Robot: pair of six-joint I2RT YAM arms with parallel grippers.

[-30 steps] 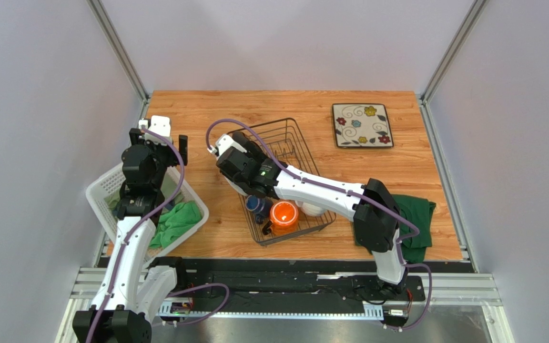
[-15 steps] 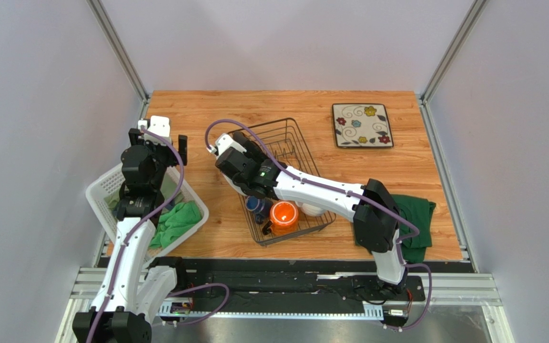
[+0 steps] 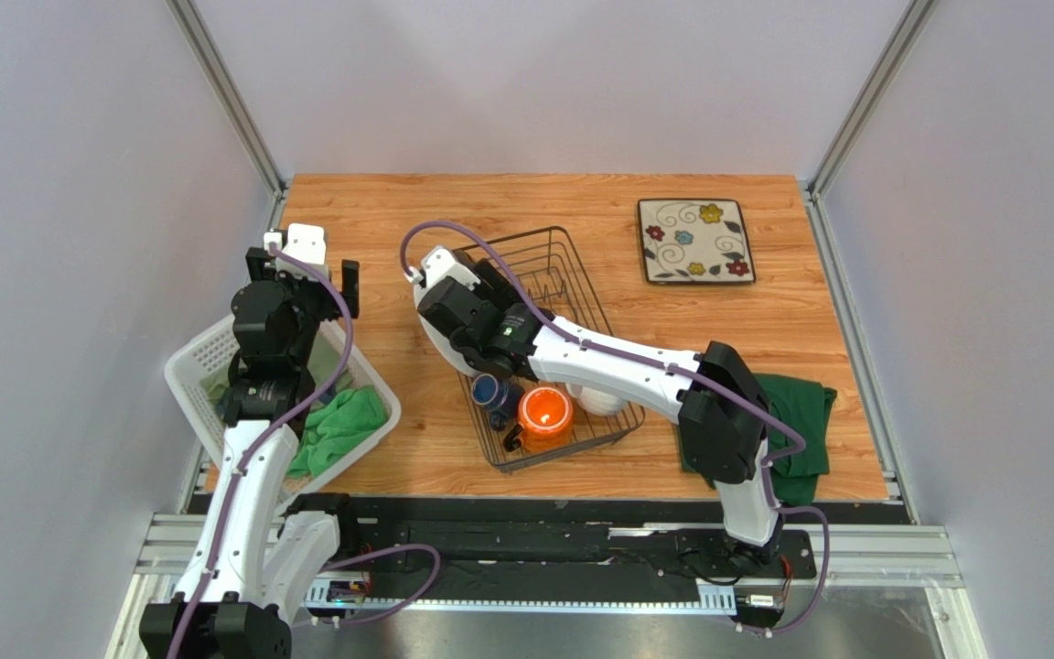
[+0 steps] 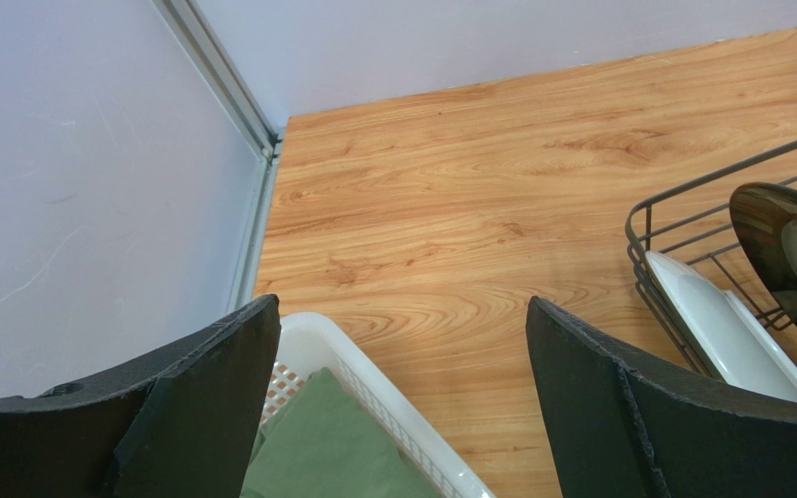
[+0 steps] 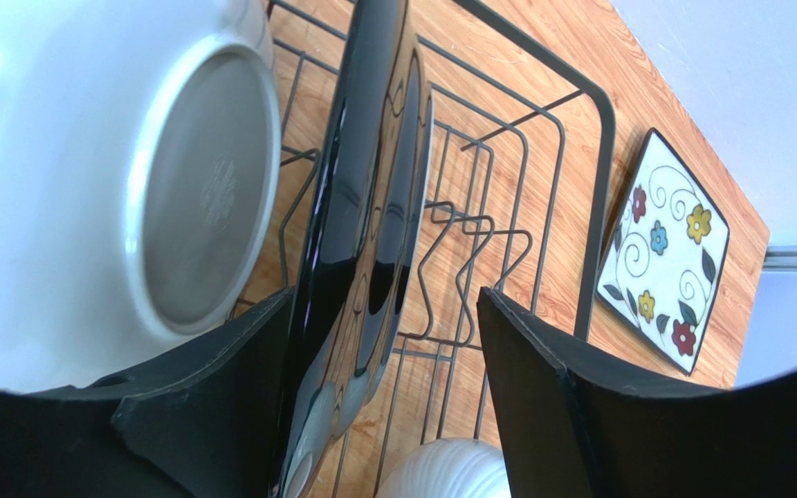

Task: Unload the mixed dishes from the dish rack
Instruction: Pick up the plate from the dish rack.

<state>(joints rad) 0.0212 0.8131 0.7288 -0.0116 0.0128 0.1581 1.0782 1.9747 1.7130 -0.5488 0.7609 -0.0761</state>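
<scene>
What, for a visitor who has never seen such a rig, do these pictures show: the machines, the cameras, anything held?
Two robot arms stand at a table's near edge. One picture looks from above; the other two come from a camera on each wrist, so black fingers frame them. On the table: a wire rack holding a dark plate, a white plate, an orange mug, a blue mug and a bowl; a floral plate; a basket at the left with a green cloth. The right gripper, open, straddles the dark plate; the left gripper hangs open near the basket. Nothing is held.
</scene>
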